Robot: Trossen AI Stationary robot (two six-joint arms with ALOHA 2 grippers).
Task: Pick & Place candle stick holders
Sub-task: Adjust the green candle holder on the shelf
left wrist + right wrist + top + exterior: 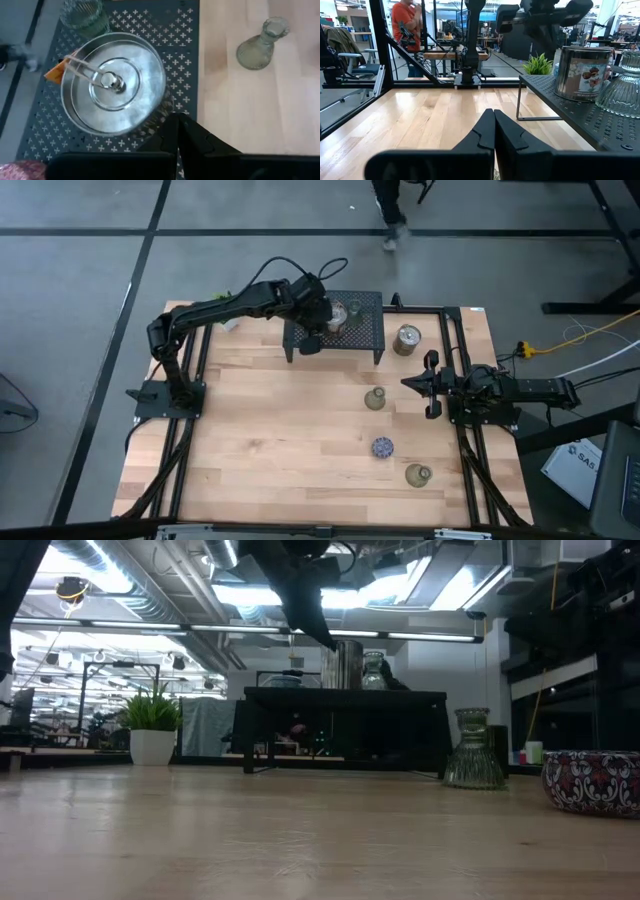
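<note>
Two claws closed, empty: left claw [177, 131] above silver holder [114, 82] on rack [187, 30]; right claw [493, 131] idle

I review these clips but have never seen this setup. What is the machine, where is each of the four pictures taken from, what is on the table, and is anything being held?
Two dark robot arms work at a wooden table. One picture looks down from above, one sits at tabletop height, and one rides on each wrist. The left gripper, shut and empty, hovers over a black mesh rack carrying a silver holder. The right gripper, shut and empty, waits at the table's right side. Olive-grey and speckled blue holders stand on the wood.
</note>
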